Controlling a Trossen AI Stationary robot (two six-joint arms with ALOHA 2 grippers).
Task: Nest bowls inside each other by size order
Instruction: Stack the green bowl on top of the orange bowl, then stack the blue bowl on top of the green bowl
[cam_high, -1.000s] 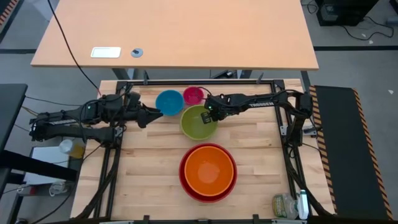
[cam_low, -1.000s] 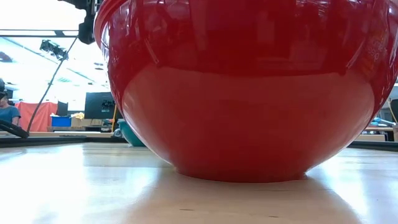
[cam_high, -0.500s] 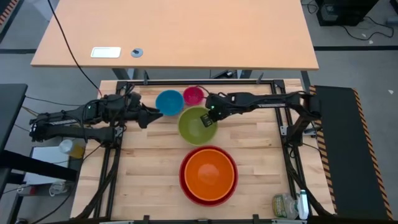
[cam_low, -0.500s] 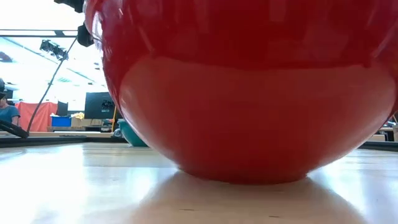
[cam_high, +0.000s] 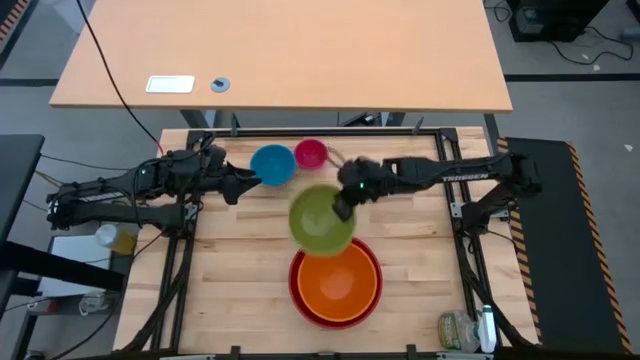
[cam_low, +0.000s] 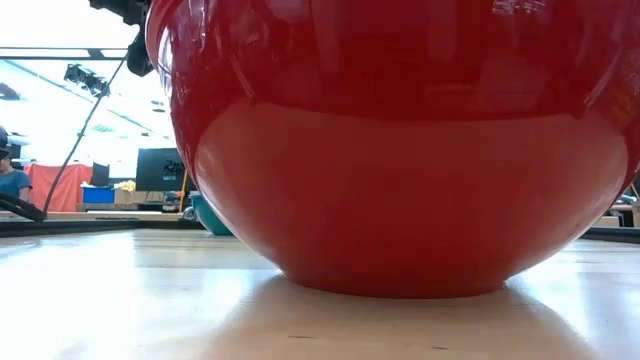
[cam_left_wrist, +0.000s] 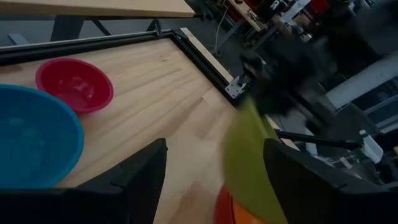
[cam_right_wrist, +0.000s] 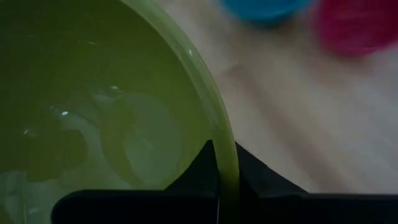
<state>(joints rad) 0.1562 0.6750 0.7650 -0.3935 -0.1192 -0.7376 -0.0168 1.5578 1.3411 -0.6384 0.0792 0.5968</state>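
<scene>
The orange bowl (cam_high: 336, 283) sits nested inside the red bowl (cam_high: 297, 300) near the table's front; the red bowl (cam_low: 400, 150) fills the low view. My right gripper (cam_high: 343, 206) is shut on the lime green bowl (cam_high: 320, 220), held above the table just beyond the red bowl. The blue bowl (cam_high: 271, 165) and the magenta pink bowl (cam_high: 311, 153) stand on the table at the back. My left gripper (cam_high: 240, 186) is open and empty beside the blue bowl's left side. My right gripper pinches the lime green bowl's rim (cam_right_wrist: 219, 163) on its right side, one finger inside the bowl and one outside. The fingers come from the table's right, slanting down. The bowl is lifted clear of the table, its mouth up.
A black frame rail (cam_high: 320, 132) runs along the table's back and sides. A light wooden desk (cam_high: 280, 55) stands behind. A bottle (cam_high: 458, 330) lies at the front right corner. Bare wood lies left of the red bowl.
My right gripper has carried the lime green bowl up off the table and toward the near edge, toward the red and orange bowls. The bowl is now clear of the table where it rested before. The red bowl has shifted slightly in the low view.
</scene>
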